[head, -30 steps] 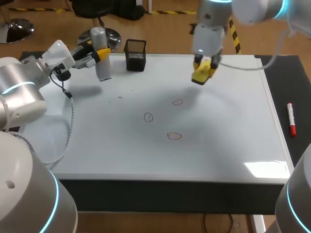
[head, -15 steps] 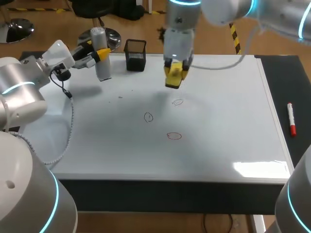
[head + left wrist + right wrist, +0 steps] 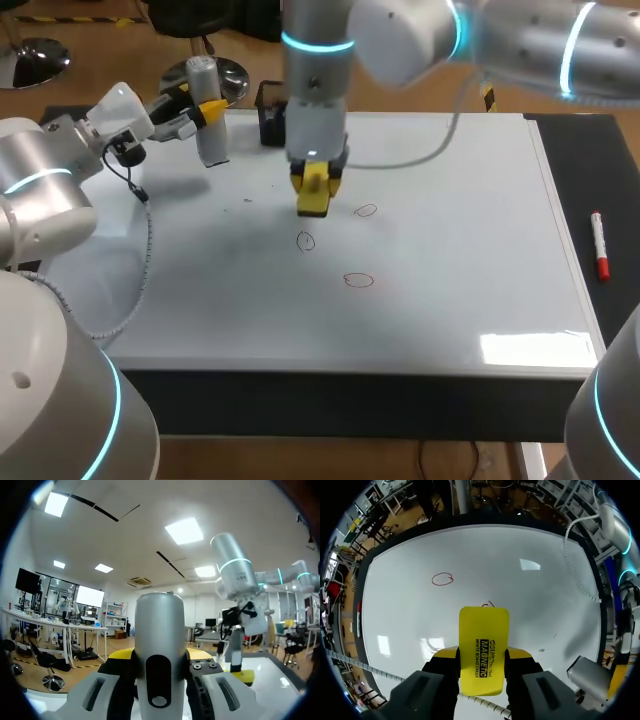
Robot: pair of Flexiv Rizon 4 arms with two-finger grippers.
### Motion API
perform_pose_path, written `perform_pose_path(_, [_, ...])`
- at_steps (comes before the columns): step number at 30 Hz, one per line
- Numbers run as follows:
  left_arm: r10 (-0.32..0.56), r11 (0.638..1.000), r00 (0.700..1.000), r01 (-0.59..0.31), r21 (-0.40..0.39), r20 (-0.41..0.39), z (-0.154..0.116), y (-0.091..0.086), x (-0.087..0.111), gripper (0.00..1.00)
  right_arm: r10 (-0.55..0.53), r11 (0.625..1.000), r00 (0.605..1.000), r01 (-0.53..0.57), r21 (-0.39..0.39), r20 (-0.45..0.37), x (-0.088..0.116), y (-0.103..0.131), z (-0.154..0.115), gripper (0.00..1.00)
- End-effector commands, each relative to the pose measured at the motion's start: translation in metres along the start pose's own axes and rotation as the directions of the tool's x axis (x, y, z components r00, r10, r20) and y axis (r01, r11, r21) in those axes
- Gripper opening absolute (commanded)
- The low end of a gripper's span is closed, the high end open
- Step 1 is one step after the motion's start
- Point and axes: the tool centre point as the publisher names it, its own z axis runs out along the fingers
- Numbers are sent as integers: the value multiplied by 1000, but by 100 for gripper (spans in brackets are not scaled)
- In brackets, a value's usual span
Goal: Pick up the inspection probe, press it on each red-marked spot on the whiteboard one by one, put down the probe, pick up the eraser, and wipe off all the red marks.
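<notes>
Hovering over the whiteboard (image 3: 450, 250), right gripper (image 3: 313, 180) clasps the yellow eraser (image 3: 483, 645); left gripper (image 3: 205, 108) grips the probe (image 3: 207, 135); three red marks (image 3: 358, 281) await wiping.

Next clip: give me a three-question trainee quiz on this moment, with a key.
1. True or false: the right gripper is shut on the yellow eraser.
2. How many red marks show on the whiteboard in the head view? A) one B) two C) three
3. Fill in: the left gripper is shut on the ____.
Key: 1 true; 2 C; 3 inspection probe.
</notes>
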Motion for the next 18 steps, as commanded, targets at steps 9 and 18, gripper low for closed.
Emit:
perform_pose_path(9, [-1,1000,1000,1,1,-1,0,-1,-1,0,-26,998,997,31,62,-77,-27,30,27,0])
perform_pose_path(18, [-1,1000,1000,1,1,-1,0,-1,-1,0,-13,995,999,17,93,-47,-35,45,49,0])
